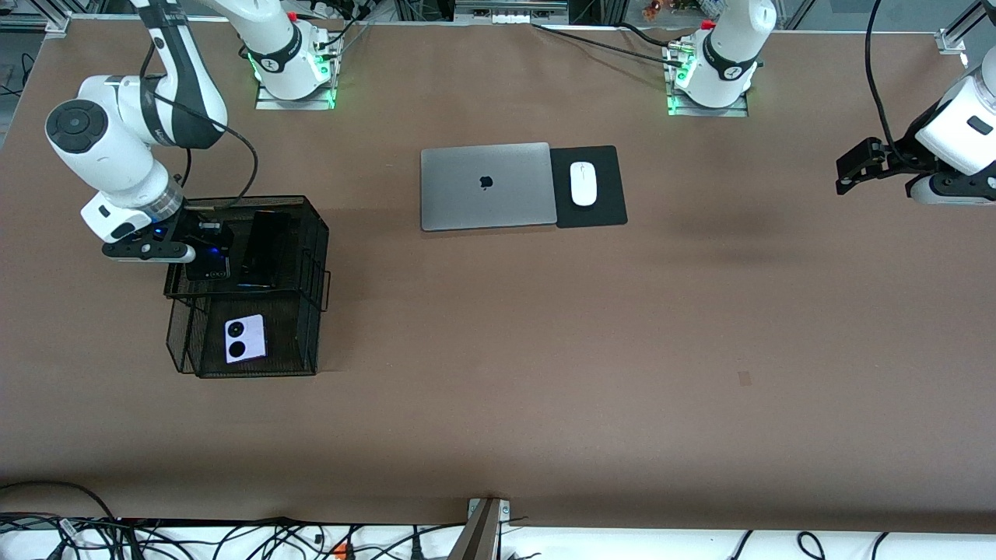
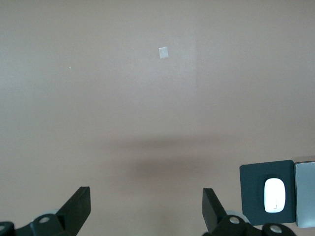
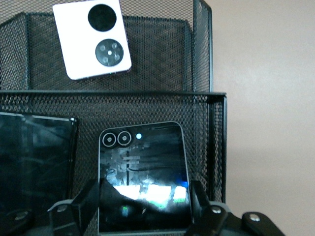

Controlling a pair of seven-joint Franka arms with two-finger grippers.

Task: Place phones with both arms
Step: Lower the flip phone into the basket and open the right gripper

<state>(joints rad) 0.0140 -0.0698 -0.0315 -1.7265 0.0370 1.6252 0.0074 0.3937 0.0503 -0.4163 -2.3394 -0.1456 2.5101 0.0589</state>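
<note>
A two-tier black mesh organizer (image 1: 320, 257) stands toward the right arm's end of the table. The pale lilac-white phone (image 1: 245, 339) with two black circles lies in its lower tier and also shows in the right wrist view (image 3: 92, 38). The long black slab (image 1: 264, 250) lies in the upper tier, beside the small squarish black phone (image 1: 208, 268). My right gripper (image 3: 145, 189) is over the upper tier, its fingers (image 3: 88, 199) closed against the small black phone's (image 3: 142, 162) two sides. My left gripper (image 1: 844, 175) is open and empty above bare table at the left arm's end, where that arm waits.
A closed grey laptop (image 1: 484, 185) lies mid-table near the bases, beside a black pad (image 1: 607, 210) with a white mouse (image 1: 583, 183). The mouse (image 2: 275, 195) and pad also show in the left wrist view. Cables run along the table's near edge.
</note>
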